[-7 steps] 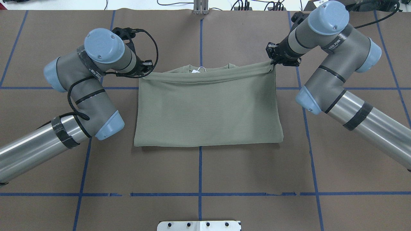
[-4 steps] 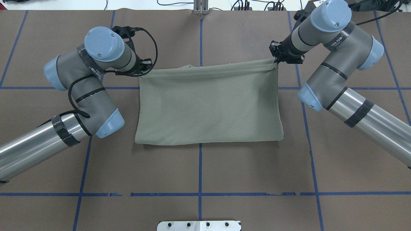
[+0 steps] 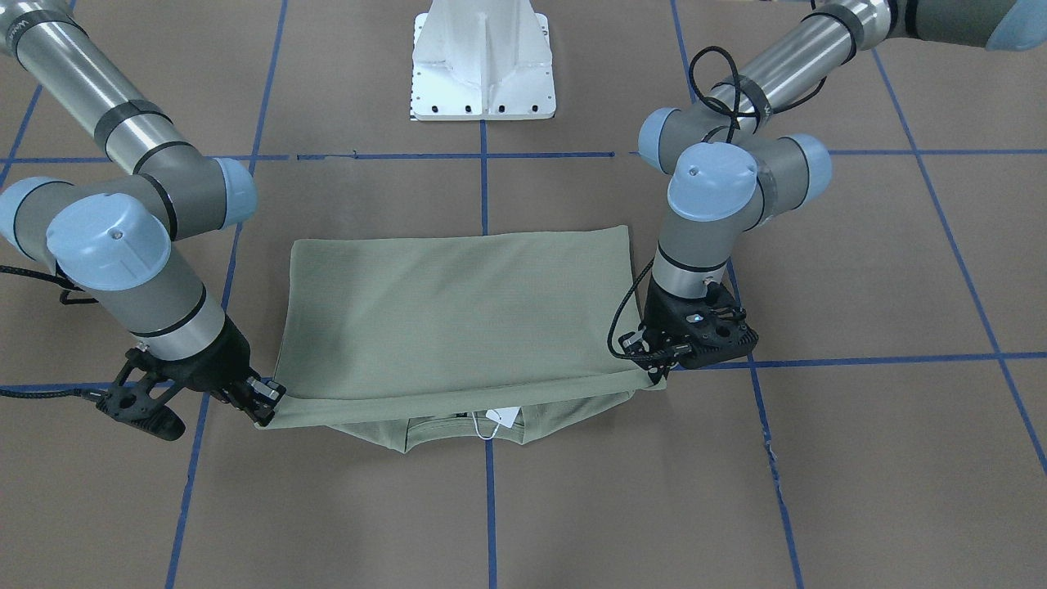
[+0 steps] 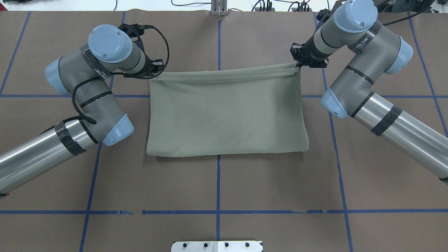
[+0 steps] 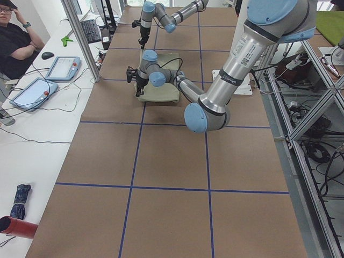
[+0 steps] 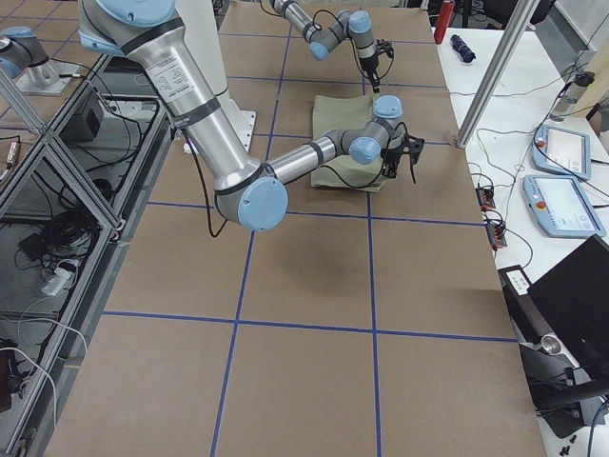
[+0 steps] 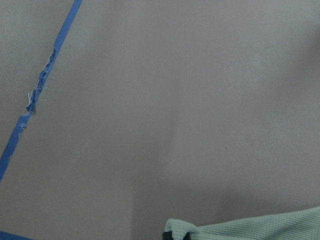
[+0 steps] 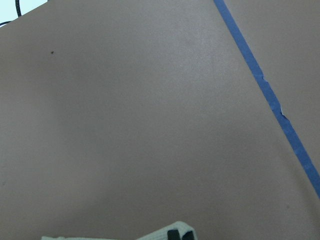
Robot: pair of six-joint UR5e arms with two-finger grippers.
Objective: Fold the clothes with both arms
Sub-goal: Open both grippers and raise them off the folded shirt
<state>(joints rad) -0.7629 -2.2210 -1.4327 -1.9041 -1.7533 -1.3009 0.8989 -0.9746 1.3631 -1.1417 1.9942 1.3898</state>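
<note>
The olive-green shirt (image 4: 227, 112) lies folded in the middle of the table. Its top layer is lifted along the far edge and stretched between both grippers. My left gripper (image 4: 154, 71) is shut on the far left corner; it also shows in the front-facing view (image 3: 654, 372). My right gripper (image 4: 297, 64) is shut on the far right corner (image 3: 266, 409). In the front-facing view the collar and white hang tag (image 3: 499, 419) peek out under the raised edge. Each wrist view shows only a pinched bit of the shirt (image 7: 240, 227) (image 8: 165, 232) above the bare table.
The brown table cover carries a grid of blue tape lines (image 4: 217, 185). The white pedestal base (image 3: 483, 65) stands at the near edge. A metal post (image 4: 218, 8) stands at the far edge. An operator (image 5: 16, 37) sits beside tablets at a side bench.
Both grippers have carried the held edge of the shirt away from the robot. In the overhead view the top layer now covers the collar and tag.
</note>
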